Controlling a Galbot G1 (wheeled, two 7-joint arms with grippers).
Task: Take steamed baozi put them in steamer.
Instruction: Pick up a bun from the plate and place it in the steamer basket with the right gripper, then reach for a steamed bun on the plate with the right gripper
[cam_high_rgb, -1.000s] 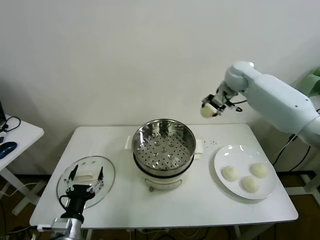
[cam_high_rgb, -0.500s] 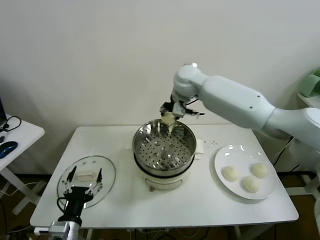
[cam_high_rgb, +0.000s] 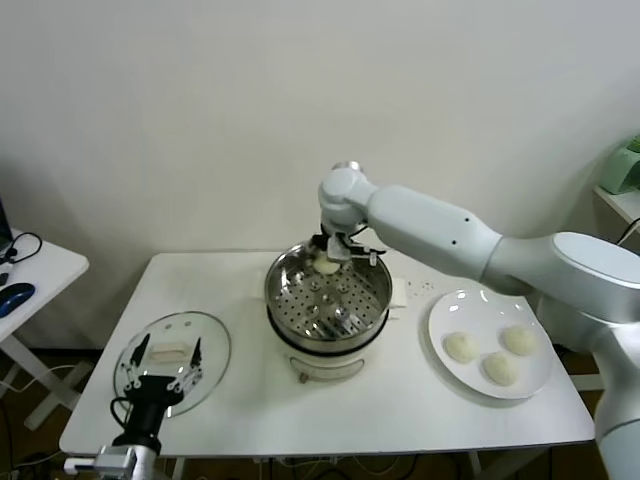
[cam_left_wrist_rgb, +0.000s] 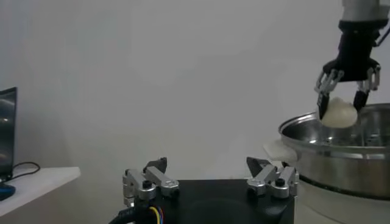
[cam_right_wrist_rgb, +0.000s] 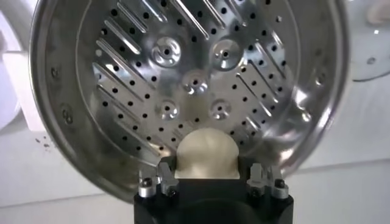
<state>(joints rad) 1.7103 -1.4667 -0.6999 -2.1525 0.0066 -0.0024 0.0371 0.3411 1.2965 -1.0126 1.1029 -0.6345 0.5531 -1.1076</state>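
Since a second ago the right gripper (cam_high_rgb: 328, 262) has been swinging in from the far right, beside the wall, and is now hanging over the back rim of the steamer (cam_high_rgb: 372, 310), carrying one baozi (cam_high_rgb: 327, 265) with it. Its fingers (cam_left_wrist_rgb: 322, 83) are grasping that bun on both sides, about level with the steamer's rim, as the left wrist view is showing.

The steamer is sitting on its white cooker base near the middle of the desk (cam_high_rgb: 400, 405), and its shiny basket is holding nothing on its floor yet. To its right, a white plate (cam_high_rgb: 445, 315) is carrying three more buns (cam_high_rgb: 461, 347) grouped together. To the steamer's left, a round glass lid (cam_high_rgb: 205, 340) is lying flat on the desk.

The left gripper (cam_high_rgb: 162, 368) is waiting high over that lid, its fingers spread apart and holding nothing.

The desk is white and is standing against a plain pale wall; a second small white table (cam_high_rgb: 40, 270) is showing at the left edge.

The held baozi is looking smooth, off-white and dome-shaped, its rounded top bulging out between the right gripper's fingers in the right wrist view (cam_right_wrist_rgb: 206, 152).
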